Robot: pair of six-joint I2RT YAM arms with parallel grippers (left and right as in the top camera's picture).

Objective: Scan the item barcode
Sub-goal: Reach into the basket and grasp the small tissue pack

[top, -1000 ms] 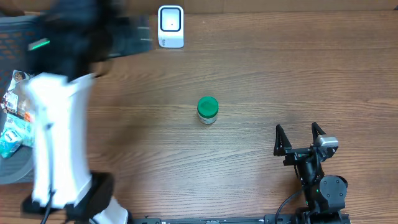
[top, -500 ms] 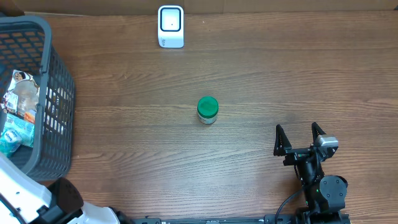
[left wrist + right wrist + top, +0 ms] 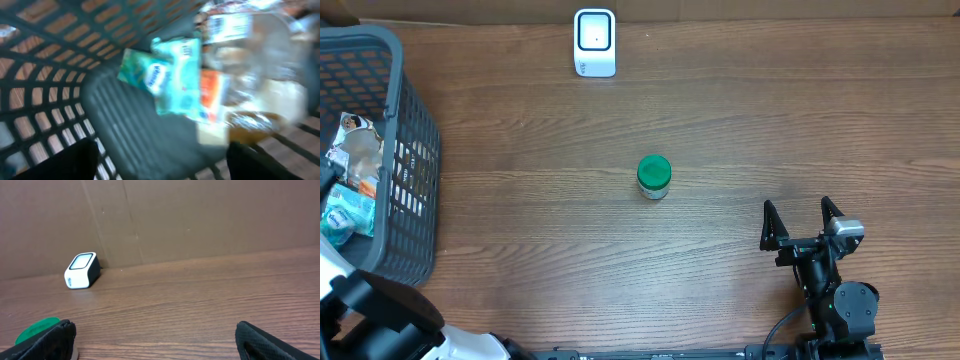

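Left gripper [image 3: 160, 167]: over the dark mesh basket [image 3: 405, 120], fingers spread wide, nothing between them. Left wrist view is blurred. Below it lie a teal packet [image 3: 175, 75] and clear wrapped goods, hard to read.

Right gripper [image 3: 804, 222]: near the table's [image 3: 770, 120] front edge, jaws apart, empty.

Green-lidded jar [image 3: 654, 176]: upright mid-table, well apart from both grippers.

White barcode scanner [image 3: 594, 42]: at the far edge, beyond the jar.

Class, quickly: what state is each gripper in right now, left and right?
Left gripper: jaws open, holding nothing.
Right gripper: jaws open, holding nothing.
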